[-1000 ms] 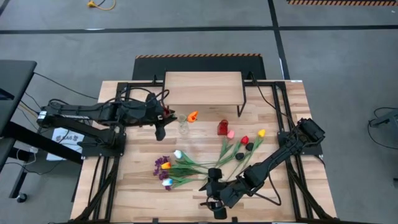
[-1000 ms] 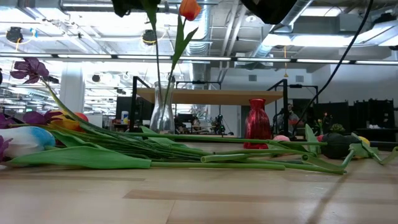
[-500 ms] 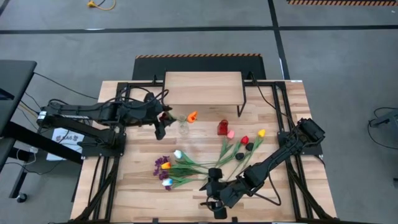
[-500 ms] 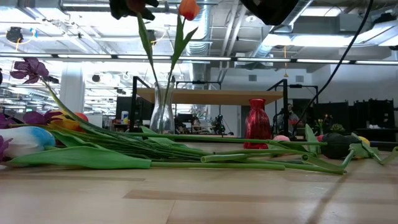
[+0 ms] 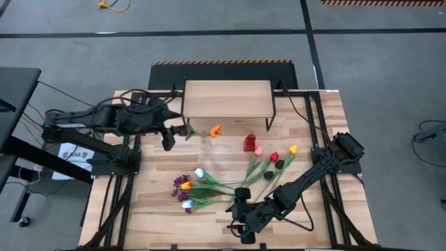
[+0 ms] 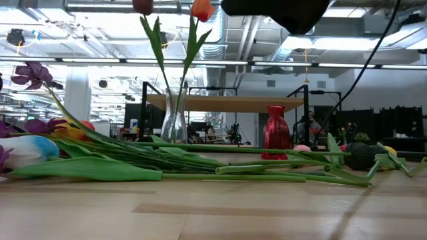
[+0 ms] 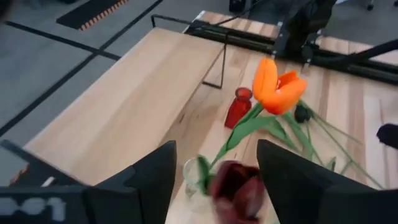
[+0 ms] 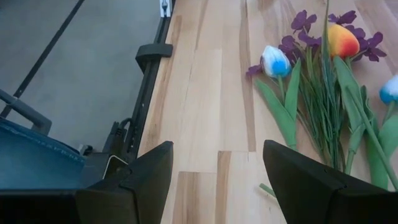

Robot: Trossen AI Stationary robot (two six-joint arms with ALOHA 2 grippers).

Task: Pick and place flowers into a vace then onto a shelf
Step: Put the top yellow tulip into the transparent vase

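Grey workshop floor surrounds the plank table [image 5: 160, 209], and from table height the room behind it is a blur of ceiling lights and racks. Seen from above, the clear glass vase [image 5: 205, 143] is hard to make out, little more than a pale glint in front of the shelf [image 5: 227, 98]; the level view shows it plainly, upright [image 6: 173, 119], with two stems rising from it to an orange tulip [image 6: 203, 9] and a dark red tulip [image 6: 143, 6], both heads cut by the picture's top edge. The left wrist view shows these two heads close up, the dark one [image 7: 237, 188] between that arm's fingers but apart from them, the orange one [image 7: 278, 86] beyond, and the vase rim only partly visible. The left gripper [image 5: 167, 141] hangs just beside the vase on its left, fingers spread with the dark red head loose between them. A small red vase [image 5: 249, 143] stands to the right of the glass one, near the shelf's front leg. The rest of the flowers [image 5: 209, 185] lie flat on the planks in two loose groups, one with purple sprigs and blue-white heads towards the middle, one with pink, red, yellow and dark heads [image 5: 273, 162] further right; in the level view their stems overlap so that single flowers cannot be sorted out. The right gripper [image 5: 245, 234] waits at the table's near edge, fingers apart and empty, with bare planks to its left. The shelf top is bare wood.
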